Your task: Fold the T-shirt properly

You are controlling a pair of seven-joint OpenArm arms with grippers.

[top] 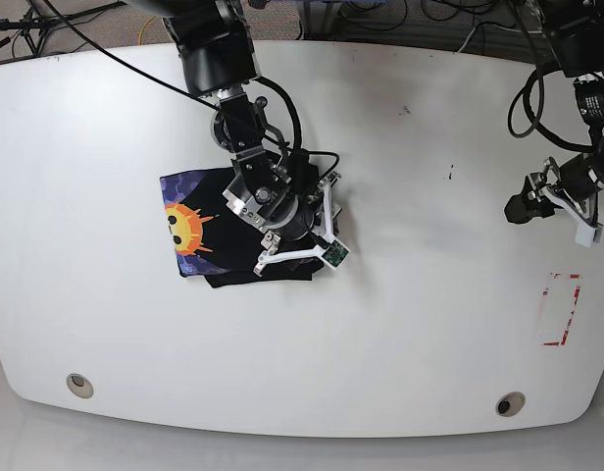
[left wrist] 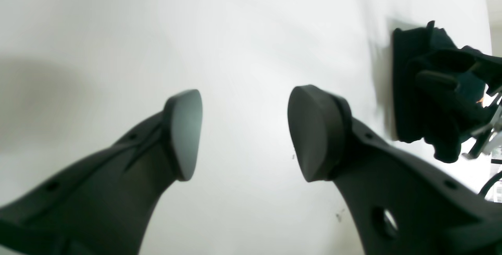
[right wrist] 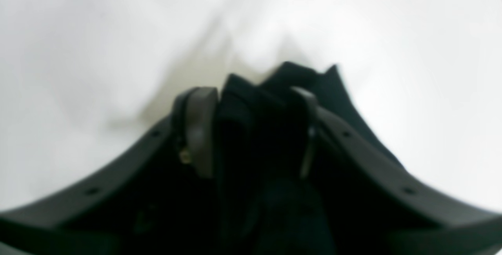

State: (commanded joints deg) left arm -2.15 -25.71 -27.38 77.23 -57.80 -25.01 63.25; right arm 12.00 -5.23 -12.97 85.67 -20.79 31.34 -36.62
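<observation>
The folded black T-shirt [top: 199, 235] was apparently pinched by the right pincer [right wrist: 251, 129]; the left pincer [left wrist: 243, 133] was held spread over bare white surface [top: 429, 324].

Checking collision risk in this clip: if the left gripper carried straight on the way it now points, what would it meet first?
Probably just the bare white table. The left gripper is open with only tabletop between and beyond its pads. The T-shirt lies off to one side, out of that line, though depth is hard to judge.

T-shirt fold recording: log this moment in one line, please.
T-shirt: compact bundle on table, sun print up | right tool: shut on T-shirt | left tool: open, empty, off to the side
</observation>
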